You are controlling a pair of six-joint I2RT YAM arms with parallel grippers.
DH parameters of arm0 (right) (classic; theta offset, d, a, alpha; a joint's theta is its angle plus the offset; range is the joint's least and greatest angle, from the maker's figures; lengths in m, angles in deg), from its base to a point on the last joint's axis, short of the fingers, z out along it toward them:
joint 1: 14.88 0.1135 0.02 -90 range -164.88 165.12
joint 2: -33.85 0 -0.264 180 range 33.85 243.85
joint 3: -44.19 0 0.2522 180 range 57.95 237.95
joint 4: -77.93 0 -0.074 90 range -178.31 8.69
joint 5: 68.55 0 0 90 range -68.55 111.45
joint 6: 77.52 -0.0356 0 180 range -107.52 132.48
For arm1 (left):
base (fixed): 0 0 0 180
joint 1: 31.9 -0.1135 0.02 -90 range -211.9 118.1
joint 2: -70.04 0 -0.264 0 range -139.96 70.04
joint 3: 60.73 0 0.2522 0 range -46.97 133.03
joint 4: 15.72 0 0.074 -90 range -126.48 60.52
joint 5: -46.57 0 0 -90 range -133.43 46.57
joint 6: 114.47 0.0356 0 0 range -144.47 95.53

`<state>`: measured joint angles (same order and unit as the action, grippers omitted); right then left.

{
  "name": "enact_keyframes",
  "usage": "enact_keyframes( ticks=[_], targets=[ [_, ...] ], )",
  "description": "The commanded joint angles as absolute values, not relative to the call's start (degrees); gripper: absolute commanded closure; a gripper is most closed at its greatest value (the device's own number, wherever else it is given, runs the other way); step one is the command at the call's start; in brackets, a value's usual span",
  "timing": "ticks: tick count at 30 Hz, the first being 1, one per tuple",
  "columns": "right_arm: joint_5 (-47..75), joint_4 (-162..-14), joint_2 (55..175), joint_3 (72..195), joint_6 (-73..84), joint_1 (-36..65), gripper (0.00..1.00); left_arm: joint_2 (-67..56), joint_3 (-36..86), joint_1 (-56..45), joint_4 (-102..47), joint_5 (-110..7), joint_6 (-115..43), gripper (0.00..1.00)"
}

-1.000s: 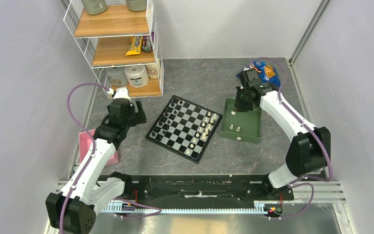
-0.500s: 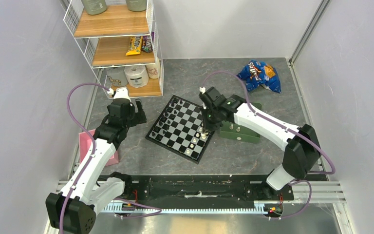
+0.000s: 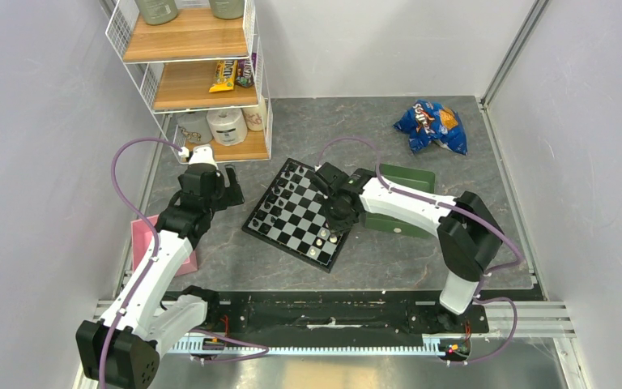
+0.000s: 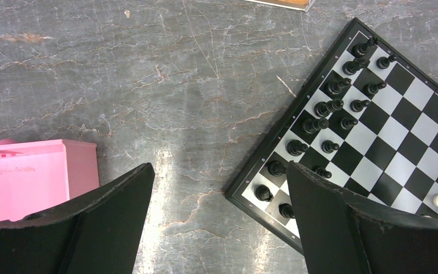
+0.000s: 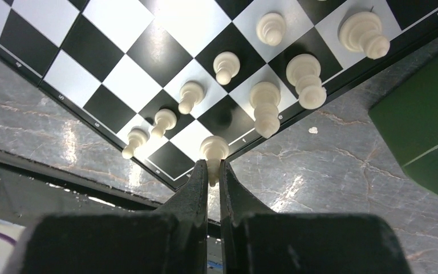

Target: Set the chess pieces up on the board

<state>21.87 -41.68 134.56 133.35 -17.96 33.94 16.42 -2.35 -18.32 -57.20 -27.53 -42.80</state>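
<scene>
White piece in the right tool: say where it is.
In the right wrist view, the white piece is pinched in the right tool over the board's edge row by the green tray, beside a taller white piece.

The right tool (image 5: pixel 213 166) has its two black fingers pinched together on a cream-white round-based chess piece (image 5: pixel 214 147), held at the edge row of the black and grey-white chequered flat chessboard (image 5: pixel 120 85). Eight more cream-white chess pieces (image 5: pixel 226 66) stand there in two diagonal rows. Grey marbled stone bench (image 5: pixel 331 165) surrounds the board, with a dark green rectangular tray (image 5: pixel 428 131) at right
</scene>
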Motion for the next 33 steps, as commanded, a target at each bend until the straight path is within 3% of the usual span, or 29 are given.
enact_keyframes(
  ticks=[1,33],
  targets=[
    [24.5,-43.4,135.3,134.9,-18.1,34.2,1.00,17.1,-1.4,-18.5,-56.5,-28.1,-42.2,0.06],
    [25.2,-43.4,139.6,136.1,-17.1,34.1,0.96,16.0,-1.2,-18.5,-56.6,-28.7,-42.3,0.06]
  ],
)
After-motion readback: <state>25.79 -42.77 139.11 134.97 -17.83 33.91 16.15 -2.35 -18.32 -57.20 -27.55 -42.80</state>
